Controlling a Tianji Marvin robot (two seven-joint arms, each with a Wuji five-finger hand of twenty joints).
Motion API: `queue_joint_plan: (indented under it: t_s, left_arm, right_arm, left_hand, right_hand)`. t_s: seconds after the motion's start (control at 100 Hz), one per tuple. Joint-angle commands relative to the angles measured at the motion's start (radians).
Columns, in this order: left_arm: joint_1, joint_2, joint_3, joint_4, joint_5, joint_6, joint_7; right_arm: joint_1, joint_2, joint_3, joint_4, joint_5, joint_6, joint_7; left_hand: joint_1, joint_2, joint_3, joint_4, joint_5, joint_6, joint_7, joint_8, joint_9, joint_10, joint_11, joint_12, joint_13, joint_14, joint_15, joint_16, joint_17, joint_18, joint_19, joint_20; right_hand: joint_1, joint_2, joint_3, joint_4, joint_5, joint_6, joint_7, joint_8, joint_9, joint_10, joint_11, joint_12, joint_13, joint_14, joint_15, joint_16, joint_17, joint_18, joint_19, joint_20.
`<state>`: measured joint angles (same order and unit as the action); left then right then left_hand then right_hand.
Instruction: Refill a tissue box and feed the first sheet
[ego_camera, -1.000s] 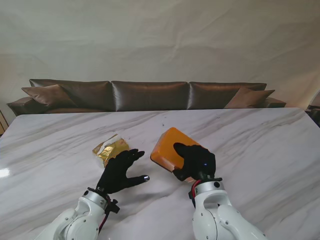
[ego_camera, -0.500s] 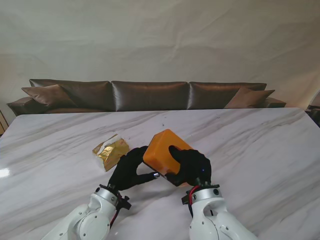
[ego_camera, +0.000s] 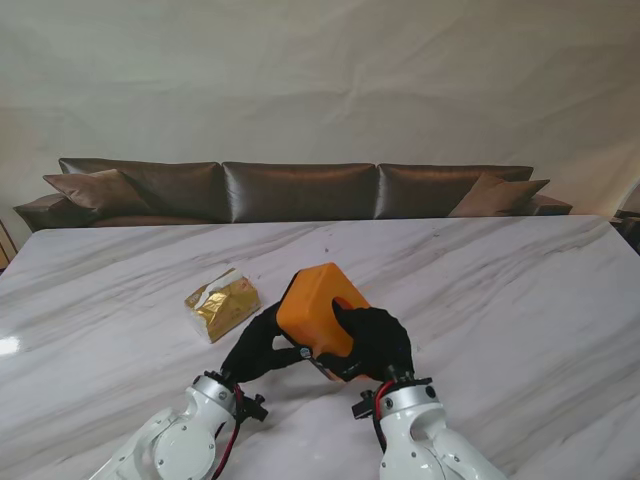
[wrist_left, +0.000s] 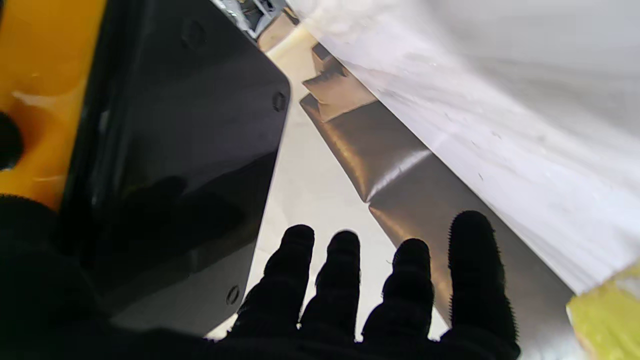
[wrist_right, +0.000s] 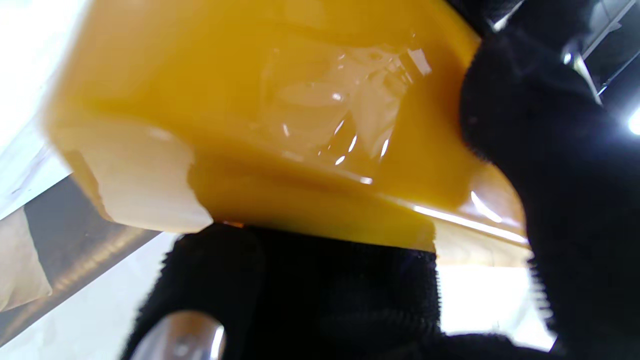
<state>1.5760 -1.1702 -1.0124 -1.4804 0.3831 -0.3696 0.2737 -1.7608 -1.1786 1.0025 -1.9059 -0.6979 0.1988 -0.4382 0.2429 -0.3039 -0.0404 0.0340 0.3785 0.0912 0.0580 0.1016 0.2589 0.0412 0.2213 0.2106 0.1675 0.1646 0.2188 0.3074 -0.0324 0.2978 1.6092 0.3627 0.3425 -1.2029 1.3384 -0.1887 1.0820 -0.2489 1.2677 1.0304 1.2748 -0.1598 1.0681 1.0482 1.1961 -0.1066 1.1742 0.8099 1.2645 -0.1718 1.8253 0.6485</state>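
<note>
- Stand view: right hand (ego_camera: 368, 340) grips the orange tissue box (ego_camera: 315, 305) tilted off the table, baring its underside; gold tissue pack (ego_camera: 222, 302) waits at ten o'clock.
- Left wrist: left hand (wrist_left: 380, 290), fingers spread, faces the box's black base (wrist_left: 175, 150), likely to open it.
- Right wrist: fingers clamp the box.

Tissue box (ego_camera: 314, 308): orange shell at frame centre, smooth, glossy, plastic-looking; bright highlights in the right wrist view.
Box base panel (wrist_left: 175, 140): black, smooth, semi-gloss, reflective; small round recesses at corners.
Tissue pack (ego_camera: 222, 303): left of centre, crinkled gold wrapper, shiny, foil-like.
Left hand (ego_camera: 262, 345): black knit cloth glove, matt, fuzzy.
Right hand (ego_camera: 372, 343): same black matt cloth.
Table (ego_camera: 520, 290): white marble-look top, grey veins, polished.
Sofa (ego_camera: 300, 190): upper band of frame, brown, leather-like, soft sheen.
Arm casings (ego_camera: 180, 450): lower corners, white, smooth, glossy.
</note>
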Motion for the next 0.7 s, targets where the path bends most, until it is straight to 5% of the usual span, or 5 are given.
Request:
queue_joint_plan:
  t_s: [0.0,0.3,0.69]
  left_arm:
    - [-0.007,-0.012,0.004,0.002,0.013,-0.002,-0.017]
    - [-0.027,-0.028,0.018,0.044,-0.126,-0.103,-0.047]
    - [-0.068,-0.041,0.051,0.099,-0.306,-0.193,-0.115]
  right_arm:
    - [-0.006,-0.005,-0.027,0.017,0.002,-0.015,0.021]
    - [0.019,-0.011,-0.062,0.063,0.045,-0.061,0.023]
    - [0.037,-0.022,-0.069,0.093,0.15,-0.107,0.045]
  left_hand:
    - [0.032,0.043,0.041,0.013,-0.034,0.008,-0.027,-0.024,-0.049,-0.011,-0.022,-0.013,-0.015,0.003,-0.018,-0.005,-0.02,0.033,-0.949,-0.01]
    - [0.085,-0.024,0.052,0.026,-0.09,0.023,-0.048,-0.035,-0.073,-0.009,-0.038,-0.024,-0.02,0.001,-0.032,-0.011,-0.007,0.027,-0.952,-0.006]
    - [0.169,-0.1,0.071,0.063,-0.187,0.015,-0.067,-0.024,-0.122,-0.016,-0.176,-0.109,-0.06,-0.018,-0.054,-0.026,0.007,-0.013,-0.95,0.035]
  right_hand:
    - [0.064,0.035,0.073,0.048,0.093,-0.029,0.039,-0.002,0.168,0.038,0.21,0.004,0.119,0.079,0.467,0.041,-0.029,-0.157,0.269,0.017]
    - [0.066,0.036,0.072,0.049,0.093,-0.029,0.039,-0.002,0.168,0.038,0.211,0.002,0.119,0.079,0.468,0.041,-0.029,-0.156,0.269,0.018]
    - [0.072,0.034,0.072,0.051,0.092,-0.025,0.039,-0.003,0.168,0.044,0.211,0.001,0.119,0.084,0.468,0.04,-0.03,-0.152,0.269,0.018]
